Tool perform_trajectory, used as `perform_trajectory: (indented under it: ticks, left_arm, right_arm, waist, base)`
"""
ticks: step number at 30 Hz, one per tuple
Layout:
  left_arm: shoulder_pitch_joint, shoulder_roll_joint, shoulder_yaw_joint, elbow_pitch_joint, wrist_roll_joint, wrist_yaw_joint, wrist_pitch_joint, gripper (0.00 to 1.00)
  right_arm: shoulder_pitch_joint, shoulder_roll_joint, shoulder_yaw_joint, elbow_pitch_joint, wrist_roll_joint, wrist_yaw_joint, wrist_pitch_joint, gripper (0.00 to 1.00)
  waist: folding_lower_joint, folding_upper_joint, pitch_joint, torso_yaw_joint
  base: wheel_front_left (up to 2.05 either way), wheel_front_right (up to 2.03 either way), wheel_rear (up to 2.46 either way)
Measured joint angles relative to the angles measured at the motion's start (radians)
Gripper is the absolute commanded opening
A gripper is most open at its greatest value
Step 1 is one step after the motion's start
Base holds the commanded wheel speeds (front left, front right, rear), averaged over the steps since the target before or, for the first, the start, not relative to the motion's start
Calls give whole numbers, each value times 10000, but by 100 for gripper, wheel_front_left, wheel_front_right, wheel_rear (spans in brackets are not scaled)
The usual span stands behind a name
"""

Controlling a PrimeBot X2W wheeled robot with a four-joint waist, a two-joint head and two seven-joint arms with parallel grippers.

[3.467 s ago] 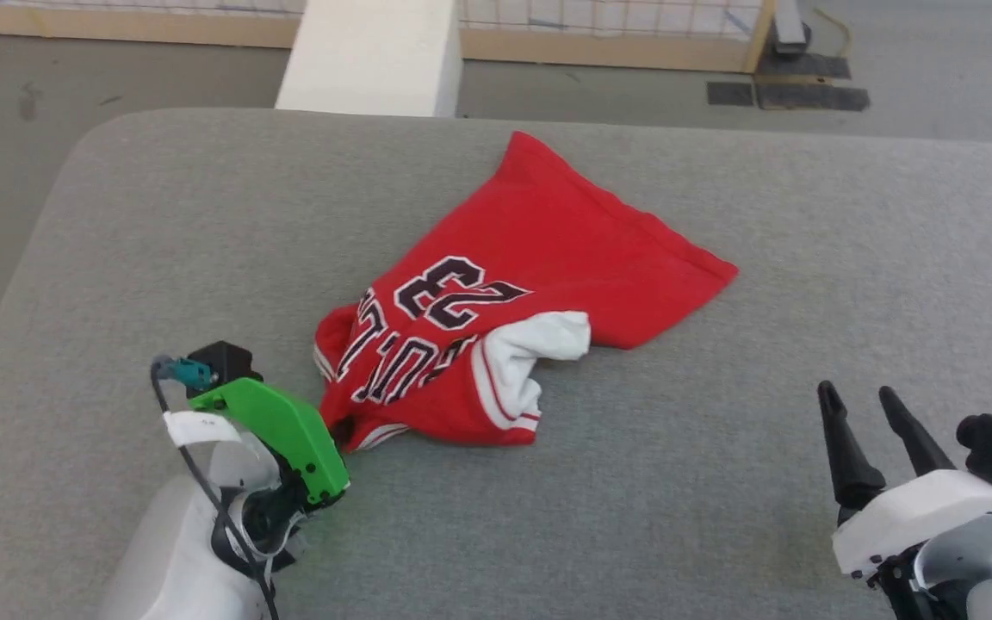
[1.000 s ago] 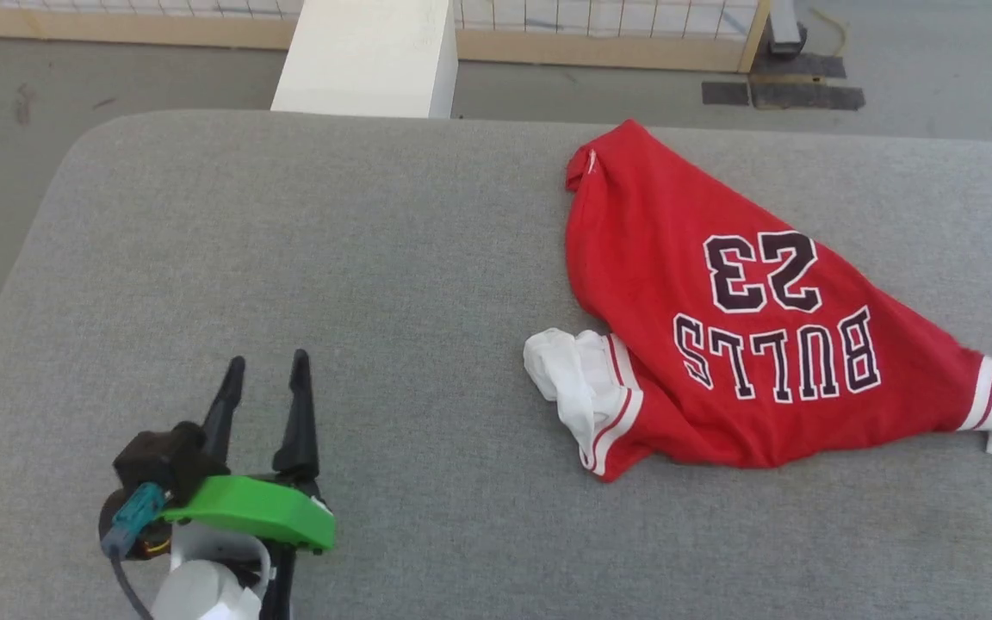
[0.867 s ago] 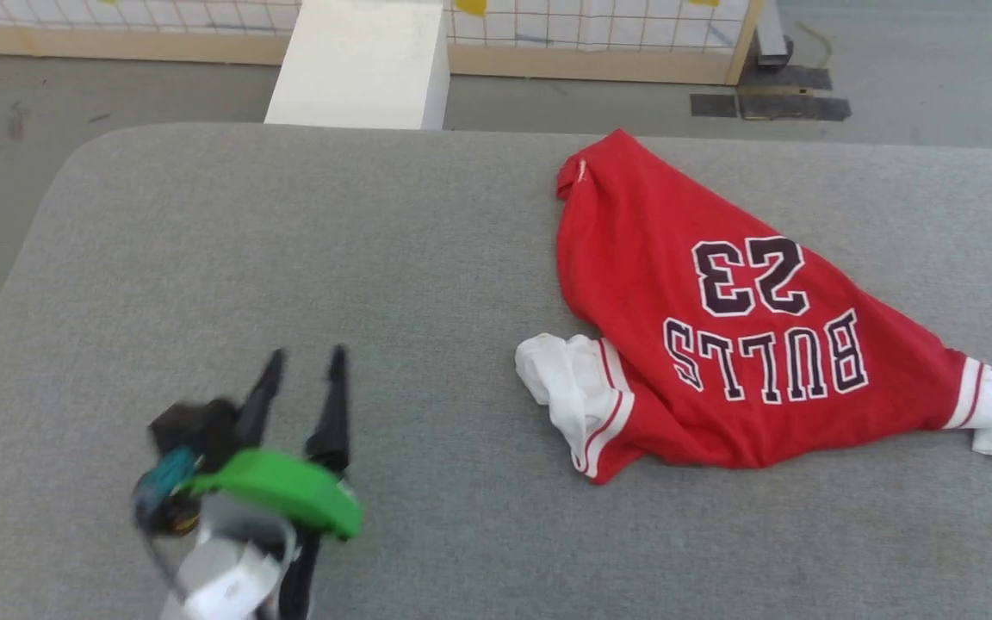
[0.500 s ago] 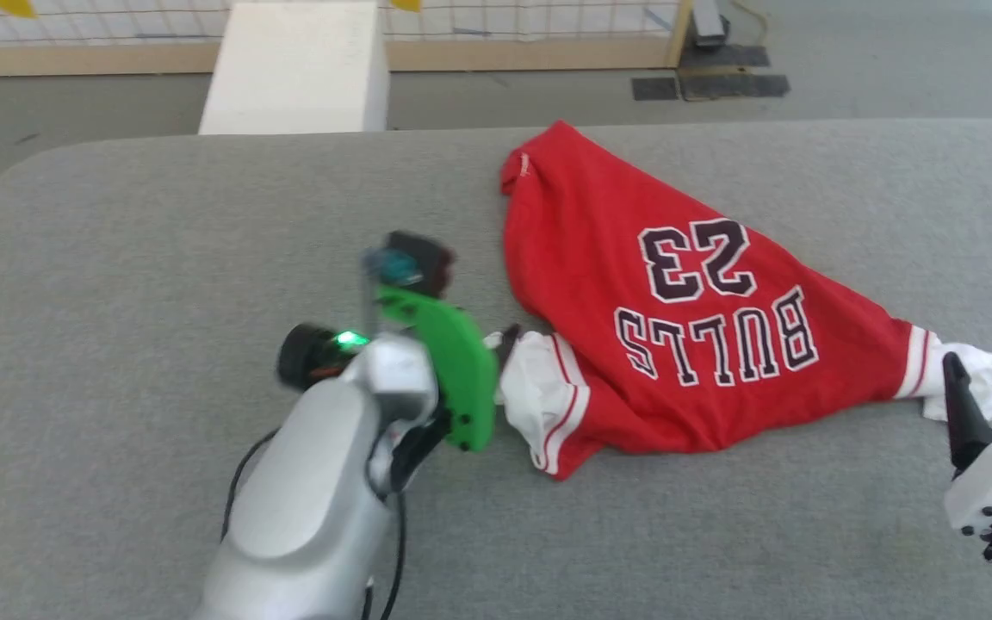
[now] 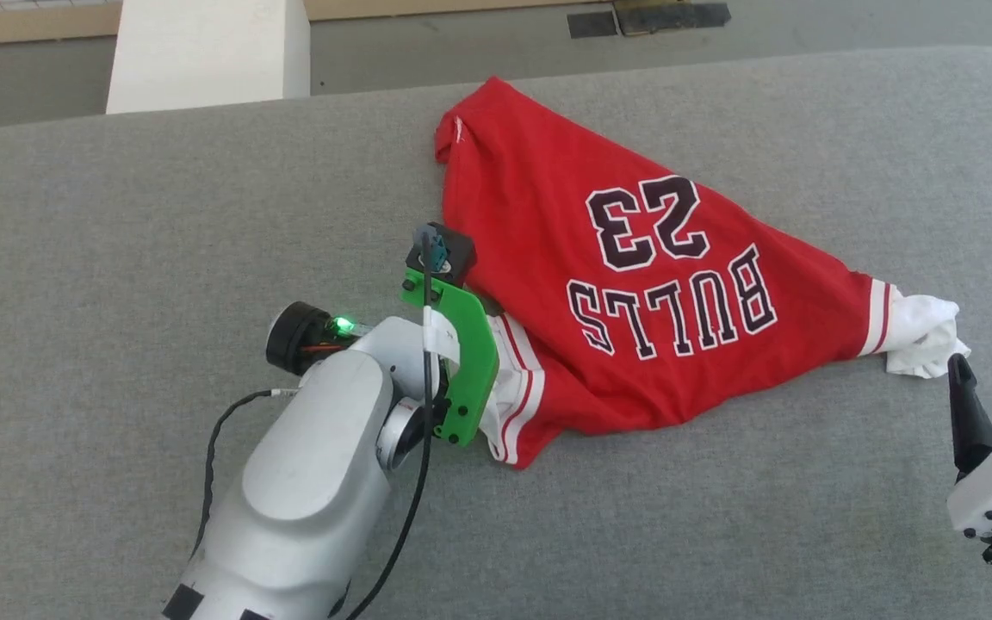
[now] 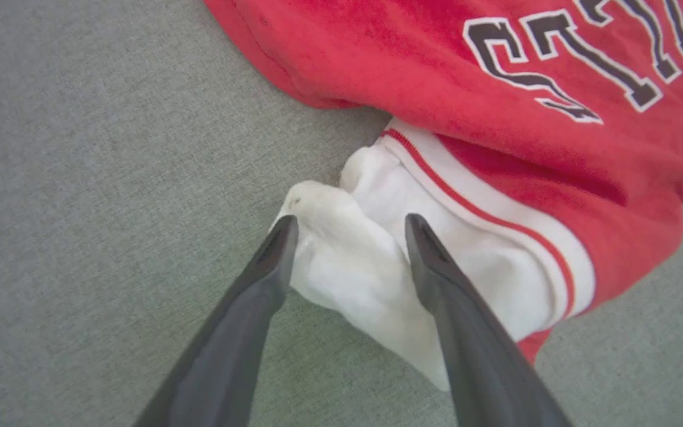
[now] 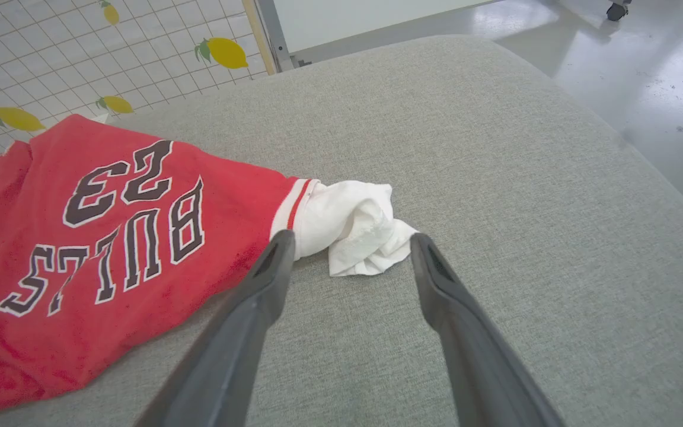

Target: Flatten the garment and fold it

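Two white sleeves stick out of the red garment (image 5: pixel 530 207), which lies print side up on the grey padded desk (image 5: pixel 160 215), right of the middle in the head view, its "BULLS 23" lettering upside down from the robot's side. The cloth is not flat: it forms a rough triangle, with one far corner folded over near the desk's back edge and both sleeves bunched into lumps. The left gripper (image 6: pixel 350 222) is down at the near sleeve (image 6: pixel 341 273), its two dark fingers (image 6: pixel 258 284) spread wide and straddling the white bundle; one tip touches the bundle's outer edge and the other lies over the cloth just short of the red-and-white striped trim (image 6: pixel 495 219). The fingers are not pressed together on it. In the head view a green bracket (image 5: pixel 466 362) on the left wrist hides those fingers, and the pale forearm (image 5: pixel 306 499) reaches in from the lower edge. The right gripper (image 5: pixel 991 370) stands spread as well, holding nothing, its tips just beside the other sleeve (image 5: pixel 914 331) and pointing at it; whether they touch it cannot be told. Beyond the desk stand a white block (image 5: pixel 203 52) and a tiled panel with lemons (image 7: pixel 21 65).
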Motion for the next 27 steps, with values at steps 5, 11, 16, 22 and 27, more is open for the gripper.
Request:
perform_trajectory:
  ticks: [5,11,16,22,27]
  left_arm:
    - [-1,-50,-6,148,-182,-19,-146,0]
    - [7,-301,909,-301,-1415,151,-1256,0]
    - [616,-393,2625,-1175,-3185,740,-2447,0]
    - [3047,-215,4288,-1233,-3988,1776,-3313,0]
    - [4093,-290,5127,-1043,-4589,2263,-4219,100]
  right_arm:
    - [1,2,150,86,4,0,-88,100]
    - [-12,2,284,198,-46,0,-104,100]
    - [-12,4,387,309,-117,0,-104,100]
    - [-12,4,539,357,-119,0,-84,100]
    - [-12,6,706,355,-132,2,13,100]
  waist:
    - [0,0,33,203]
    - [0,0,-19,622]
    - [0,0,-159,1006]
    - [0,0,-341,1483]
    - [0,0,-496,1773]
  base:
    - [0,0,0]
    - [0,0,0]
    - [0,0,0]
    - [0,0,0]
    - [0,0,0]
